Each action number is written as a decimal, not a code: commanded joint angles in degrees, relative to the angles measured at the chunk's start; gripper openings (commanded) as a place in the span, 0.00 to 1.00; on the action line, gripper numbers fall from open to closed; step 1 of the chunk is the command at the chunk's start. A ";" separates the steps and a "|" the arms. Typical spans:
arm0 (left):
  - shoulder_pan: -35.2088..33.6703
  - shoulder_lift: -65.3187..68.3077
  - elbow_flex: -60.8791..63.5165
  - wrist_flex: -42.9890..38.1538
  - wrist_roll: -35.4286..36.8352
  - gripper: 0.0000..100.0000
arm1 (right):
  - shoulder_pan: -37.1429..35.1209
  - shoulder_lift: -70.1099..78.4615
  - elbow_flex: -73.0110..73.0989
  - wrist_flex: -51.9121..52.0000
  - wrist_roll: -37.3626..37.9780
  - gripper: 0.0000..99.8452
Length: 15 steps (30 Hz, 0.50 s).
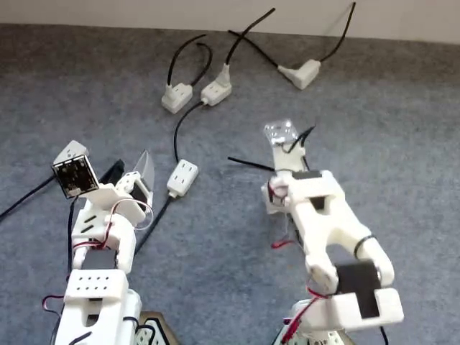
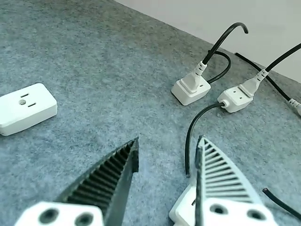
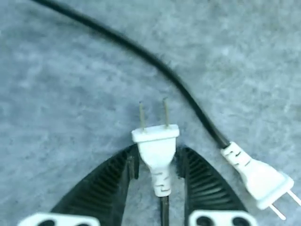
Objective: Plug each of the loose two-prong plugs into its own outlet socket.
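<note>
Plainly the plug [image 3: 155,148] is not yet in hand. It sits between the fingers [image 3: 113,188] of the right gripper [image 3: 157,151], which stand part open on either side of its white body just under the flange and do not yet pinch it. Both prongs point straight ahead and the cord runs back between the fingers. Near it a second plug [image 3: 261,179] lies loose on the grey table [image 3: 56,94], prongs pointing outward. By my reading the step is the grasp and carry of the first plug, with insertion not yet made. The next move calls for closing the fingers on the plug, then squaring the prongs to a free socket, such as the white outlet socket [image 2: 26,108] lying face up, and pressing in without the block sliding. The left gripper [image 2: 168,143] hangs with its fingers spread just beside an outlet block [image 1: 182,177], well placed to steady it. Farther off, a far socket [image 1: 177,97] and a neighbouring socket [image 1: 215,92] each have a cord leading into them.
</note>
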 commanded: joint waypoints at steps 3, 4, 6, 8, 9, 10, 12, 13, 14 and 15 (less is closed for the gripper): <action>0.75 -0.92 -0.40 -1.23 -0.26 0.21 | 1.19 2.86 -6.20 2.15 -1.85 0.13; 0.75 -0.92 -0.40 -1.23 -0.26 0.21 | 1.10 2.86 -6.99 1.98 -1.85 0.13; 0.66 -0.92 -0.40 -1.23 -0.26 0.21 | 1.01 3.21 -8.75 1.98 -1.85 0.13; 0.66 -0.92 -0.40 -1.23 -0.26 0.21 | 1.01 3.30 -9.36 1.98 -1.49 0.13; 0.66 -0.92 -0.40 -1.23 -0.26 0.21 | 1.01 3.38 -9.45 1.98 -1.49 0.13; 0.66 -0.92 -0.40 -1.23 -0.26 0.21 | 1.01 3.38 -9.36 1.98 -1.49 0.13; 0.66 -0.92 -0.40 -1.23 -0.26 0.21 | 1.01 3.74 -9.36 1.98 -1.41 0.11; 0.66 -0.92 -0.40 -1.23 -0.26 0.21 | 1.01 4.62 -9.45 1.98 -1.41 0.10; 0.66 -0.92 -0.48 -1.23 -0.26 0.21 | 1.01 6.11 -9.54 2.07 -1.41 0.07; 0.66 -0.92 -0.48 -1.23 -0.26 0.21 | 1.01 7.96 -9.89 2.15 -1.41 0.05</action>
